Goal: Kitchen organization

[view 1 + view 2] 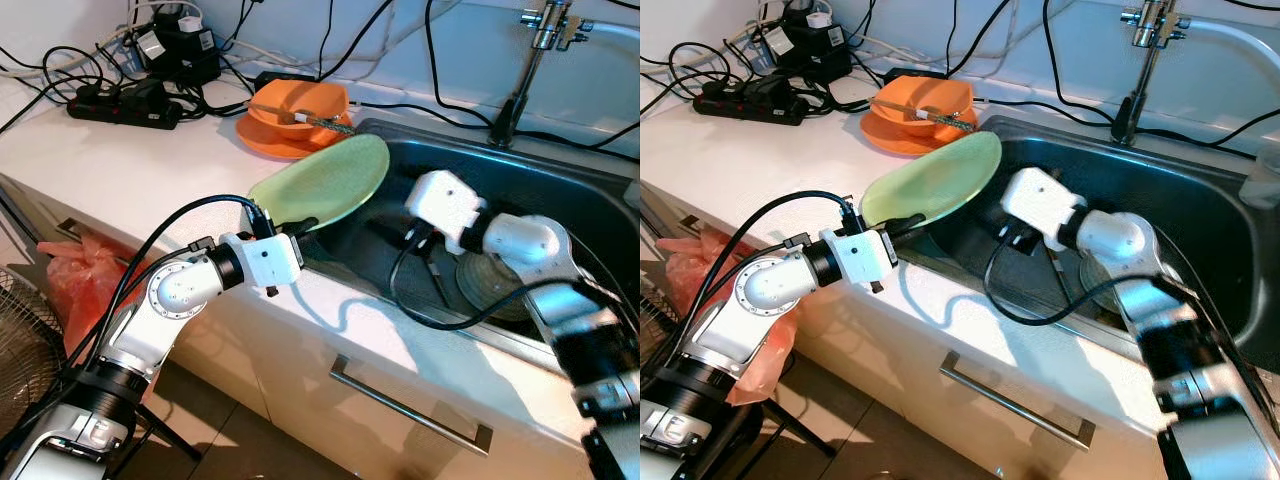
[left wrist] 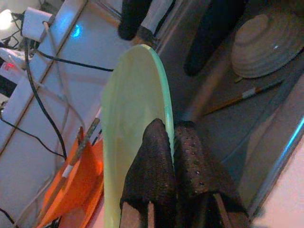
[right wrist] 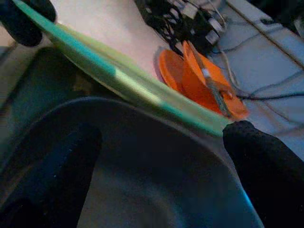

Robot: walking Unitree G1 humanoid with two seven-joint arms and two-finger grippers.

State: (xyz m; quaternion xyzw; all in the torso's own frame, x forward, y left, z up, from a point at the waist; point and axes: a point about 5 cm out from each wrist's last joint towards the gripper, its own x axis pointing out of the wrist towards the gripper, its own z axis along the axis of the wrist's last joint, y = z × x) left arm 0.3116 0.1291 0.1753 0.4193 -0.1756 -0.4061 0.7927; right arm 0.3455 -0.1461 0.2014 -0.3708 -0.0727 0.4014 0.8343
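Our left gripper (image 1: pixel 300 228) is clamped on the rim of the green plate (image 1: pixel 325 180), held tilted over the sink's (image 1: pixel 560 190) left edge beside the orange dishes (image 1: pixel 295 115) on the counter (image 1: pixel 130 160). Our right gripper (image 3: pixel 156 156) hovers over the sink, fingers spread wide and holding nothing. We judge the job partway: plate not yet set down, tan bowl (image 2: pixel 266 45) and chopsticks (image 2: pixel 242 95) left in the sink.
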